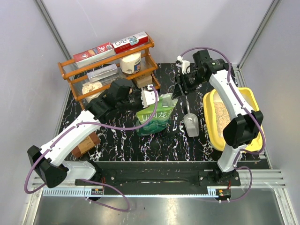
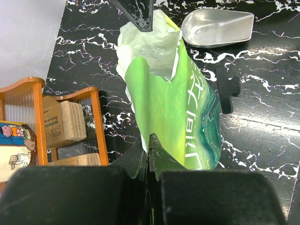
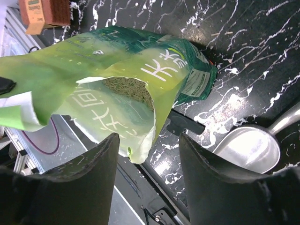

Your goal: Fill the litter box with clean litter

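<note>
The green pouch (image 1: 154,116) stands at the table's middle, its torn mouth open upward. My left gripper (image 2: 149,154) is shut on the pouch's (image 2: 173,112) top edge, and from above the left gripper (image 1: 158,99) is at the pouch's left lip. My right gripper (image 3: 149,138) is open, with the far lip of the pouch (image 3: 131,70) hanging between its fingers, untouched. Litter (image 3: 127,89) shows inside the mouth. From above, the right gripper (image 1: 179,89) hovers just right of the pouch top. The yellow litter box (image 1: 248,96) lies at the right, with pale litter (image 1: 221,112) in it.
A grey scoop (image 1: 191,124) lies between pouch and litter box, and a black clip (image 2: 228,89) lies beside it. The orange wire rack (image 1: 112,70) with boxes stands at the back left. A brown box (image 1: 86,143) sits by the left arm.
</note>
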`<state>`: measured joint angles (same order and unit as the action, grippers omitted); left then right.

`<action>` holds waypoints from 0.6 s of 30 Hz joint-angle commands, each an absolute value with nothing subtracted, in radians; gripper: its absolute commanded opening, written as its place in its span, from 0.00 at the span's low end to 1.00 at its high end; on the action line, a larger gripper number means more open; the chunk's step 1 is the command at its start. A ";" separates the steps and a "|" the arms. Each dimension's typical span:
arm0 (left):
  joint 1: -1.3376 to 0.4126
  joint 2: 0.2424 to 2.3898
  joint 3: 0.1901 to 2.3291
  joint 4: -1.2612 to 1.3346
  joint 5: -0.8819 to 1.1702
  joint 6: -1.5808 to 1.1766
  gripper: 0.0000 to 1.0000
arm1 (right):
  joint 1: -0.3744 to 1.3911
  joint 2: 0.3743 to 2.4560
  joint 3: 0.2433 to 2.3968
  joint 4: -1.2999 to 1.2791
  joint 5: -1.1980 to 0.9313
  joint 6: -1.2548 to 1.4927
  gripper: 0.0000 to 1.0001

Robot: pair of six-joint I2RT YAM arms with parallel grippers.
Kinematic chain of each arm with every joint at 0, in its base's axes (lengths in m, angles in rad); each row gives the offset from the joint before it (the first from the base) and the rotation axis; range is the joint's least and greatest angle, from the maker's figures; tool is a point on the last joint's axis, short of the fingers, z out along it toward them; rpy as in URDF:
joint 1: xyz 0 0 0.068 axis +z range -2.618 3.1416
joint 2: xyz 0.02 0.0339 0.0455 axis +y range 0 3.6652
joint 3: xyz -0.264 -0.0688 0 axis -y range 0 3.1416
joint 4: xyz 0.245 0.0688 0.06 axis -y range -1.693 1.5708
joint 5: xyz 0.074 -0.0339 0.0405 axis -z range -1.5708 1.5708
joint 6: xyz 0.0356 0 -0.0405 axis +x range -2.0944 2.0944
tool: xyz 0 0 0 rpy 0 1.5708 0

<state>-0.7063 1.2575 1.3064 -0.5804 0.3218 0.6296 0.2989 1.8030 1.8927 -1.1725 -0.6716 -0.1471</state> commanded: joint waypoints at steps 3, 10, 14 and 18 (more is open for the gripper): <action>-0.696 1.230 1.305 -0.575 0.310 0.647 0.00 | 0.377 1.799 1.868 -1.141 -0.500 -0.064 0.52; -0.696 1.230 1.292 -0.560 0.304 0.803 0.00 | 0.426 1.758 1.848 -1.117 -0.407 -0.006 0.00; -0.675 1.233 1.302 -0.560 0.298 0.903 0.00 | 0.426 1.698 1.838 -1.115 -0.460 0.048 0.00; -0.617 1.224 1.313 -0.526 0.377 0.953 0.00 | 0.436 1.661 1.809 -1.100 -0.503 0.058 0.00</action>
